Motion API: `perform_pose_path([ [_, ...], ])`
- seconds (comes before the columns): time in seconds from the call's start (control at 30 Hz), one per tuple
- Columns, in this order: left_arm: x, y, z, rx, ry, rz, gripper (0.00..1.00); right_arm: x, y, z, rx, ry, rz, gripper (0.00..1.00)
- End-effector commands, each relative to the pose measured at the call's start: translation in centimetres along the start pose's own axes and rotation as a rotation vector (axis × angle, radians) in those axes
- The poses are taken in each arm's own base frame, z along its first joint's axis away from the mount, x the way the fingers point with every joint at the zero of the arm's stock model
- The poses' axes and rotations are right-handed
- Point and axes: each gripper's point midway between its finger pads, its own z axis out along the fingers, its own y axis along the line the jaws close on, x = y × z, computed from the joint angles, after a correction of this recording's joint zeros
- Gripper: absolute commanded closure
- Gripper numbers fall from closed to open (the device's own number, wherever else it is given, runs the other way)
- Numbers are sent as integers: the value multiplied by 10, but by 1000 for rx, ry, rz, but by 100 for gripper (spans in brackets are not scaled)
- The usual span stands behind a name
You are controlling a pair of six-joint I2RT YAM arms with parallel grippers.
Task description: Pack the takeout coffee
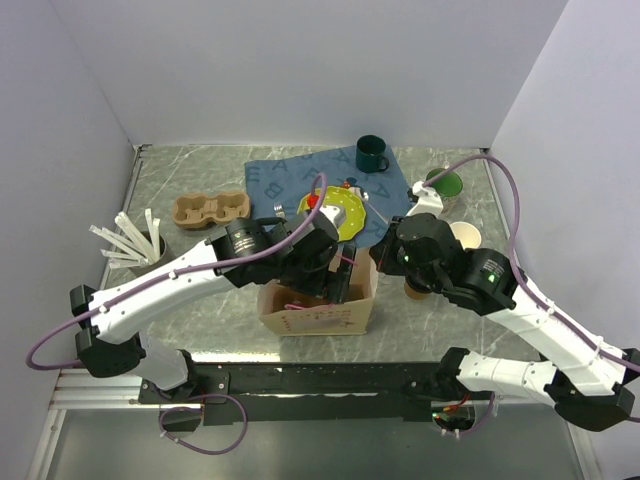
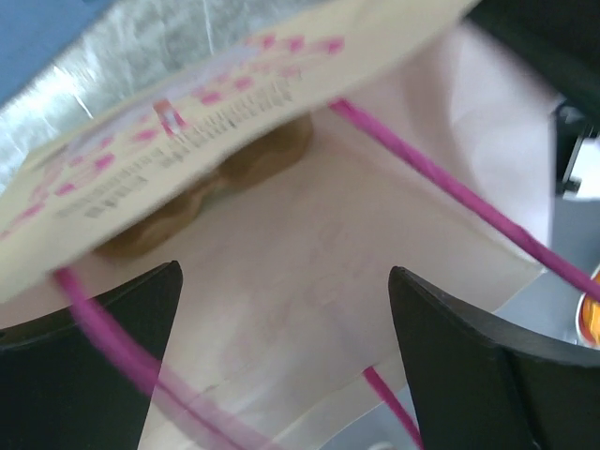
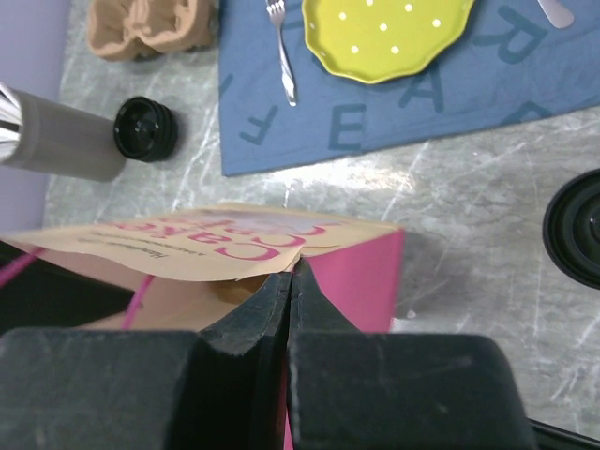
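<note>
Because the right arm (image 1: pixel 470 275) covers it from above, the takeout coffee (image 1: pixel 411 289) shows only as a brown sliver on the table (image 1: pixel 220 325), just right of the paper bag (image 1: pixel 315 320). The right wrist view catches its black lid (image 3: pixel 574 228), cut off by the frame edge. Right jaws: pressed fully together on the bag's cream rim. Left jaws: spread wide, holding nothing, positioned at the bag's mouth beside a pink cord handle (image 2: pixel 441 178). A brown moulded shape (image 2: pixel 225 173) lies under the printed flap; it looks like a two-cup carrier. In the overhead view, both sets of jaws are largely hidden behind the wrists.
</note>
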Motion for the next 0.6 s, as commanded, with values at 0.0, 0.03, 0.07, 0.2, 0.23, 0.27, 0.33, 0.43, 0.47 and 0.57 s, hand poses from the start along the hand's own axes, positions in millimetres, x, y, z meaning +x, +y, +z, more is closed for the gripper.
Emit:
perform_pose_path([
  [0.0, 24, -4, -3, 54, 104, 20, 4, -26, 14, -9, -22, -57, 75, 100],
  [0.03, 25, -4, -8, 69, 100, 20, 6, -27, 13, -9, -11, -57, 76, 100],
  [0.07, 29, -3, -9, 72, 115, 22, 7, -29, 11, -8, 11, -61, 80, 100],
  [0.2, 37, 11, -12, 28, 146, 32, 8, -25, 5, -5, 39, -46, 73, 100],
  [0.23, 39, 14, -11, 16, 153, 38, 8, -24, 4, -5, 42, -45, 78, 100],
  [0.27, 40, 22, -11, -21, 154, 47, 8, -19, 3, -3, 47, -33, 87, 100],
  [0.33, 40, 28, -8, -59, 160, 59, 8, -14, 0, -3, 56, -17, 101, 100],
  [0.43, 33, 34, -6, -117, 150, 81, 8, -3, -4, -2, 69, 15, 132, 90],
  [0.47, 28, 33, -7, -116, 139, 84, 7, -2, -4, -2, 70, 20, 146, 85],
  [0.57, 24, 28, -5, -105, 137, 98, 8, -1, -6, -7, 66, 20, 139, 70],
])
